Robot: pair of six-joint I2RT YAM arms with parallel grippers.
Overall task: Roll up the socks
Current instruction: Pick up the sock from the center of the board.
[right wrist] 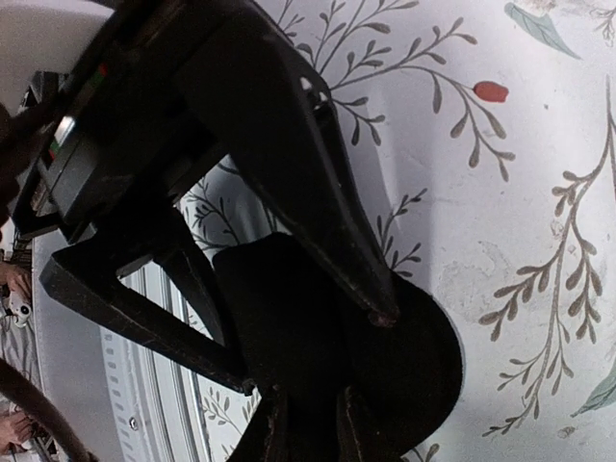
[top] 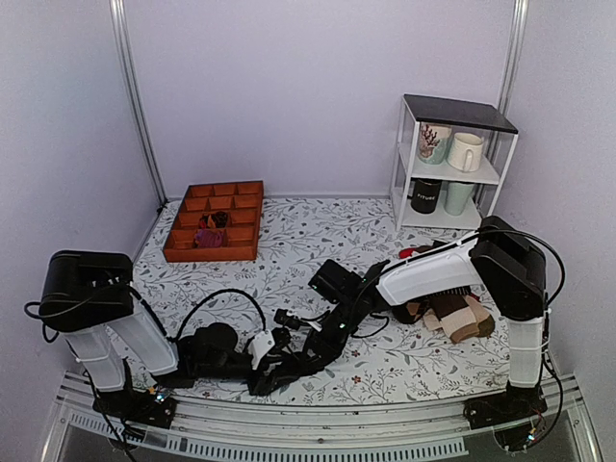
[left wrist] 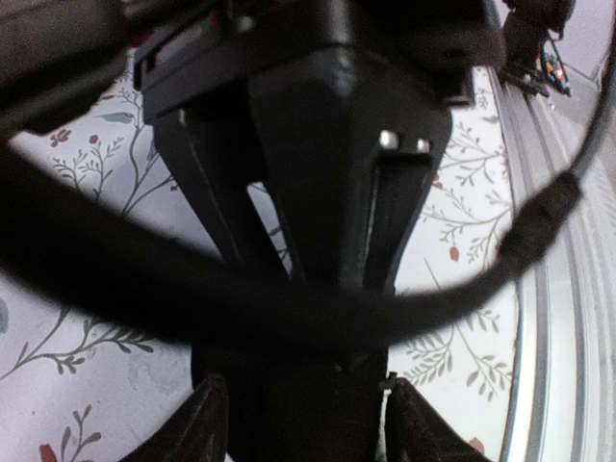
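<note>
Nearest, the aluminium rail [top: 318, 445] carries both arm bases. Just beyond it the left gripper [top: 272, 360] and right gripper [top: 300, 356] meet low on the floral tablecloth [top: 289, 241], covering what lies beneath them.

From the left wrist, its fingers [left wrist: 207, 425] stand spread about a dark mass; whether they grip it I cannot tell.

From the right wrist, the fingers [right wrist: 276, 435] sit close together, seemingly pinching the socks [right wrist: 414, 351], a rounded, flat black fold on the cloth near the rail. To roll well, I judge one gripper should pin the fabric while the other turns it tightly and evenly.
</note>
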